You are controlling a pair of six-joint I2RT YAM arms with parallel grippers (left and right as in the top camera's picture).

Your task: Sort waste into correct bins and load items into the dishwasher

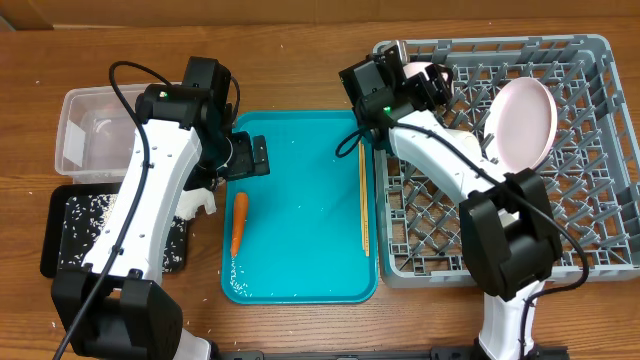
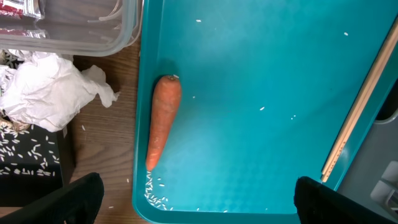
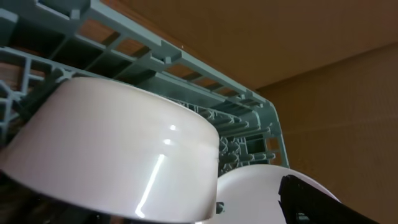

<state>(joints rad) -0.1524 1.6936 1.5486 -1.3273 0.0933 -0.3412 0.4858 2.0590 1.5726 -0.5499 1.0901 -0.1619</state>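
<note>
Left gripper [image 2: 199, 184]: open wide and holding nothing, hanging over the left part of the teal tray [image 1: 300, 140], its dark fingers [image 2: 62, 200] at the lower corners of the left wrist view
Carrot [image 2: 163, 118]: lay lengthwise on the teal tray close to its left edge, thick end away from the wrist camera, between the two fingers but touched by neither
Rice grains [image 2: 155, 196]: a small scatter on the teal tray just past the carrot's thin tip, with a few stray grains further across
Napkin [image 2: 43, 90]: crumpled on the table [image 2: 118, 137] between the clear tub [image 2: 74, 34] and the black tray [image 1: 62, 205], partly overlapping the black tray
Clear tub: left of the teal tray, with something red, likely the wrapper [image 2: 22, 7], showing at one corner
Black tray: in front of the tub, with white rice spread over its floor
Chopsticks [image 1: 363, 195]: lay along the teal tray's right side
Dish rack [image 1: 590, 200]: right of the teal tray, touching it
Pink plate [image 1: 526, 122]: stood tilted among the pegs near the far side of the rack
Right gripper [image 1: 418, 88]: over the rack's far left corner; it was mostly open
White bowl [image 3: 112, 149]: filled the right wrist view, tilted against the rack wall, with a second pale dish [image 3: 258, 186] just beside it
</note>
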